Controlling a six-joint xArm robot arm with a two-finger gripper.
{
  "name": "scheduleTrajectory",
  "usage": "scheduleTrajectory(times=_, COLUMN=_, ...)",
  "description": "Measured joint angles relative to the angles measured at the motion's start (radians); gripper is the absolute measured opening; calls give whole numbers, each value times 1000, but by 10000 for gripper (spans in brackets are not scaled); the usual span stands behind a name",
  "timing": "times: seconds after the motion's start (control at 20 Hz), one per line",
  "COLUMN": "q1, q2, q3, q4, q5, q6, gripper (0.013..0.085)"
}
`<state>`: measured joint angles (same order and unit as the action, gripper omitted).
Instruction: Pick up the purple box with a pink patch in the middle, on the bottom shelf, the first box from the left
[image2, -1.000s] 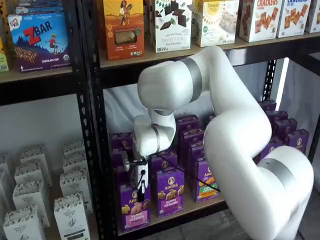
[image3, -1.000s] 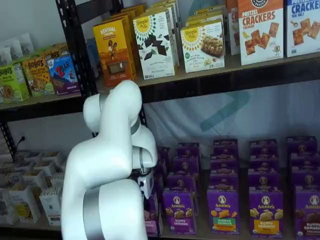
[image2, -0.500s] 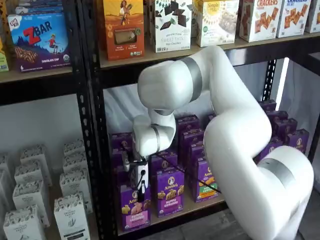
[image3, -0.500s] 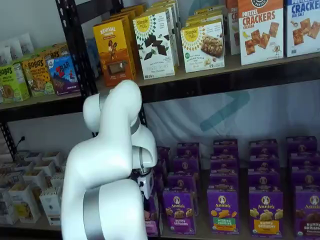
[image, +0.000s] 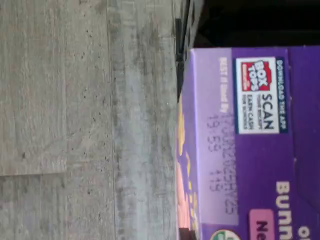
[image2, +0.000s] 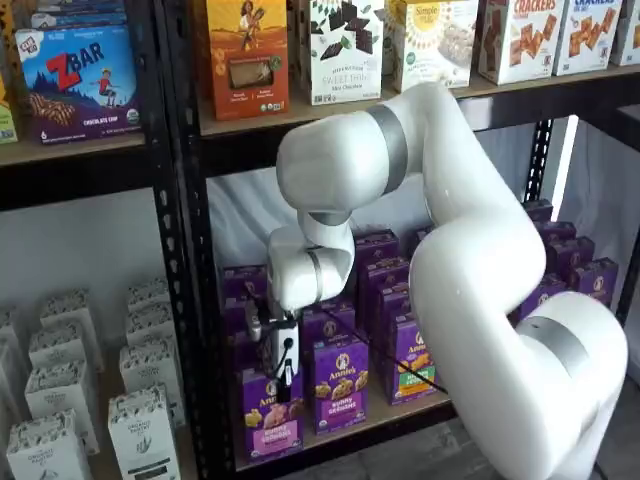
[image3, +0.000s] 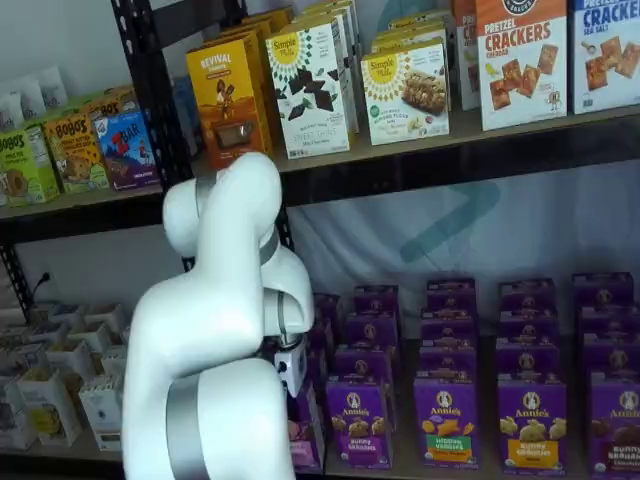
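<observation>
The white arm hides most of the purple box in a shelf view; only a strip shows at the arm's 3 o'clock side. In the other shelf view the gripper covers the top of the box, so its logo is unseen. In the wrist view the box is cut off by the frame, its lettering clipped, and the stamped date is turned sideways.

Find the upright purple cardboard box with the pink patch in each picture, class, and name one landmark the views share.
Wrist view: the purple box fills one side, its top panel facing the camera, over grey floor.
A shelf view: front left of the bottom shelf, under the gripper.
A shelf view: only a pink-and-purple sliver beside the white arm.
Shared landmark: the black shelf frame.
</observation>
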<state>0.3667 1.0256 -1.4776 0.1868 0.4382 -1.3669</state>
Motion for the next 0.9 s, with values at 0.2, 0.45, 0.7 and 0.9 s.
scheduleTrajectory(times=0.2, q1=3, q2=-42, q3=54, q4=2, q5=-14, q6=-1, gripper=330)
scheduleTrajectory(times=0.45, q1=5, q2=-112, q3=138, q4=20, q5=-35, q6=-16, gripper=330)
scheduleTrajectory(times=0.7, q1=1, q2=-217, q3=251, q4=46, q5=-40, q6=-45, gripper=330)
scheduleTrajectory(times=0.9, q1=2, q2=-305, q3=341, q4=73, q5=-44, q6=-69, gripper=330)
